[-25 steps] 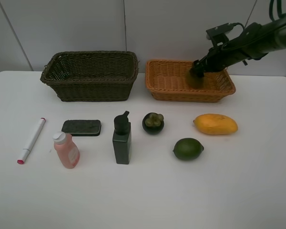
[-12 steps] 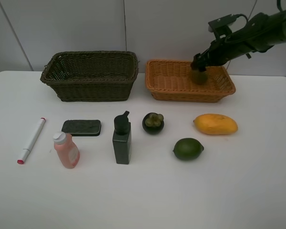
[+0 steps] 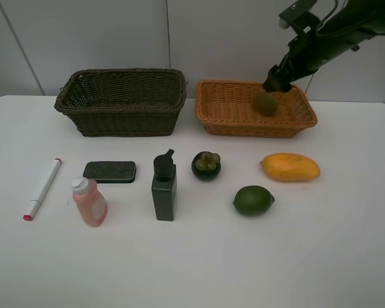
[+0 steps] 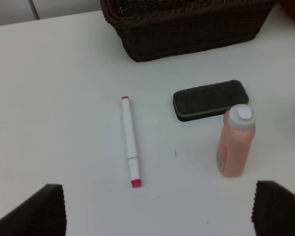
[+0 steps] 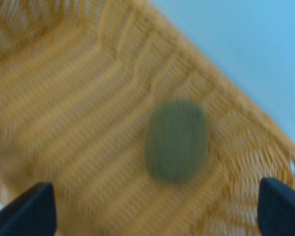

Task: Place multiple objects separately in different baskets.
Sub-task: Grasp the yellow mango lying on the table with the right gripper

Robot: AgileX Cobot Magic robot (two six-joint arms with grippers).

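Near edge of the worktop (image 3: 192,276) is one broad bare strip, loads of room there. Next row back, left to right: marker (image 3: 42,189) by the left edge, pink bottle (image 3: 90,203), pump bottle (image 3: 164,186), lime (image 3: 253,200), all spaced apart. Just behind those: eraser (image 3: 110,171) close to the pink bottle, mangosteen (image 3: 206,165), mango (image 3: 290,167). Over the marker/eraser/pink bottle patch hovers the left hand (image 4: 157,211), spread wide, gripping nothing.

Along the far edge: dark basket (image 3: 122,119) on the left, orange basket (image 3: 256,127) on the right, a narrow gap between them. The kiwi (image 3: 265,102) lies in the orange basket, right of its middle. Just above it is the right hand (image 3: 274,80), wide open with nothing in it. Its wrist view is blurry, but the kiwi sits on the weave between the fingertips (image 5: 29,209), clear of both.
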